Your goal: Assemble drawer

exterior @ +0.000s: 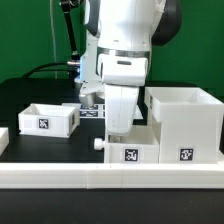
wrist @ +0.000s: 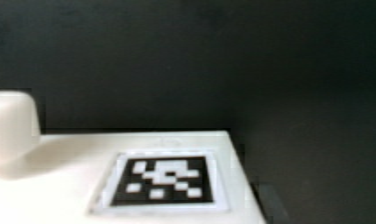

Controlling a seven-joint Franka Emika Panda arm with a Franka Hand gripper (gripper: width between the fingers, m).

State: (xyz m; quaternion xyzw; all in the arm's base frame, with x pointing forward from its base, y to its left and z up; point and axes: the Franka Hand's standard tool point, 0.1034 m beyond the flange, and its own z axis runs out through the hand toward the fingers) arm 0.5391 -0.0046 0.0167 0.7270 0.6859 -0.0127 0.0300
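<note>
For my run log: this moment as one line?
gripper at middle tray | jaws unclear | other tray: exterior view's left | housing: upright, exterior view's right

Gripper tips sat hidden behind the front tray wall, so the jaw gap was unreadable. The arm covered most of the marker board. A white part was cut off at the exterior view's left edge. The wrist view was blurred, but the tag pattern was visible, and a white rounded shape was cropped and unidentifiable.

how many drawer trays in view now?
2. The left tray sits alone at the exterior view's left; the middle tray is beside the housing, below the end effector, which may hide part of it.
</note>
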